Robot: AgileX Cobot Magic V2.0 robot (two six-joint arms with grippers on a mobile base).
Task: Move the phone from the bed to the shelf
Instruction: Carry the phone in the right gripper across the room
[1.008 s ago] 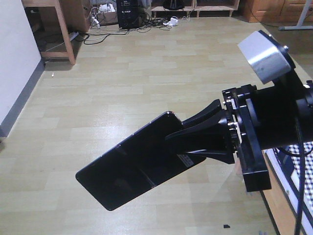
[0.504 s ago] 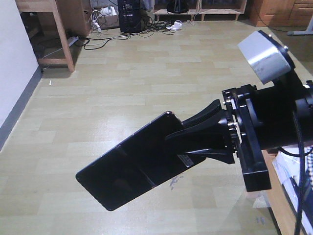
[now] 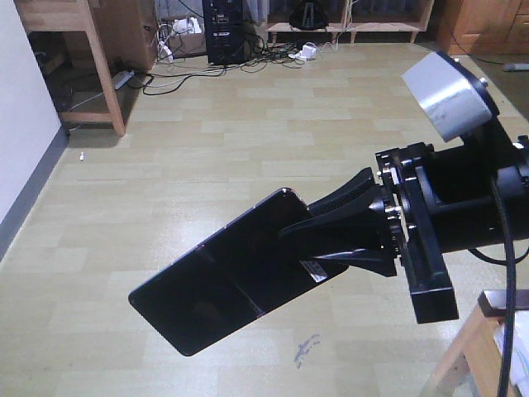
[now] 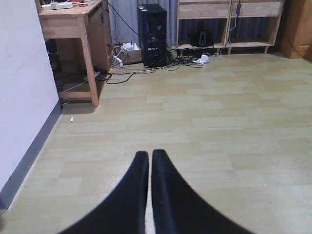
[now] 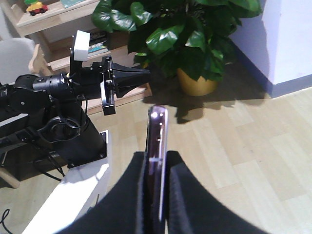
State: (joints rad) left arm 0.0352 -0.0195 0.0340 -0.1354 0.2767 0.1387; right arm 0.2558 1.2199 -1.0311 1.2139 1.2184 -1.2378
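Black phone (image 3: pixel 219 281) pinched by the right pincer (image 3: pixel 306 227)

Its fingers clamp one end of the slab; the rest juts past the fingertips, tilted, above the plank floor (image 3: pixel 207 124). Left pincer (image 4: pixel 149 158) sits pressed together, empty.

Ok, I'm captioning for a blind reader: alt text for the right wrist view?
The right hand grips the phone edge-on above a wood floor. Beyond, the left hand is shut, with a leafy potted plant behind it.
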